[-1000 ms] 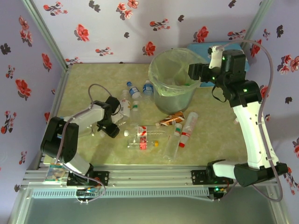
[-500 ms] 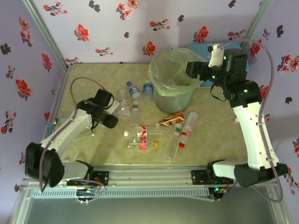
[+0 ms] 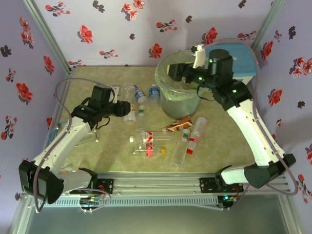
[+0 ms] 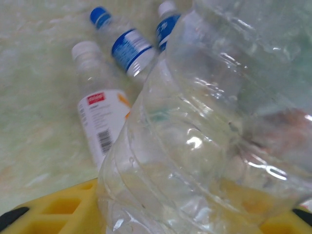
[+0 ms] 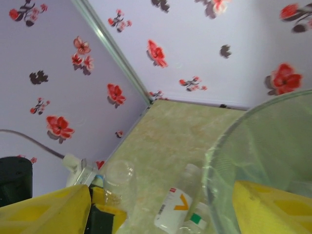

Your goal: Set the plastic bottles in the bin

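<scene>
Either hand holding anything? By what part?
Left hand is shut on a clear plastic bottle, around its ribbed body. Right hand is open and empty at the bin.

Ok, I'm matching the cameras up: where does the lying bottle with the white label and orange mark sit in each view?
Top external: white-labelled bottle mid-table, left of the bin.
Left wrist: the bottle left of centre, beside the gripped clear bottle.
Right wrist: the bottle at bottom centre, left of the bin.
Shared landmark: the bin, for top and right wrist.
</scene>
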{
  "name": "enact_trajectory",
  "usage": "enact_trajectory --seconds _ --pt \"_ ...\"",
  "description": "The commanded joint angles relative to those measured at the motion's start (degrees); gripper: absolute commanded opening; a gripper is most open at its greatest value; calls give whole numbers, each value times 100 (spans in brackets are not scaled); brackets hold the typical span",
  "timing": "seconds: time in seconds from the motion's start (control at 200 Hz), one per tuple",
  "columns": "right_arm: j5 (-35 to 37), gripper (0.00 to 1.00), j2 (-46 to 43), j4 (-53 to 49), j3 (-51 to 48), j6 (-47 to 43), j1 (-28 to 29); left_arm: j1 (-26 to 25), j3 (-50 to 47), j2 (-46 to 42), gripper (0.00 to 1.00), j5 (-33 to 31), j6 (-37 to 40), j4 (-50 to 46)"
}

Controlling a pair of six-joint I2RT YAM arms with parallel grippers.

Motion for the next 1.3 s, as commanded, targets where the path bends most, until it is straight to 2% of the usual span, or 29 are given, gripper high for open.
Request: enact_trajectory --seconds 0.0,0.155,0.38,0.66,0.92,1.195,1.295 --pt "-149 77 276 698 -109 207 332 -56 82 -175 41 602 -1075 992" --pt "-302 79 654 1020 -64 151 715 -76 -129 -263 40 930 -1743 1676" --pt "-400 86 1208 1257 -40 200 1001 -87 -319 -367 40 1295 -2210 2217" --pt "-996 88 1748 1755 140 536 1064 -213 -245 -172 40 1636 -2263 2410" --pt "-1180 88 2090 1864 346 562 1056 -438 -90 21 41 1874 -2088 2376" --pt "-1269 73 2169 1824 362 653 1010 -473 -85 -30 42 1834 -2074 2331" --pt "-1213 64 2121 1786 361 633 1003 -470 -94 -26 52 1783 -2069 2349"
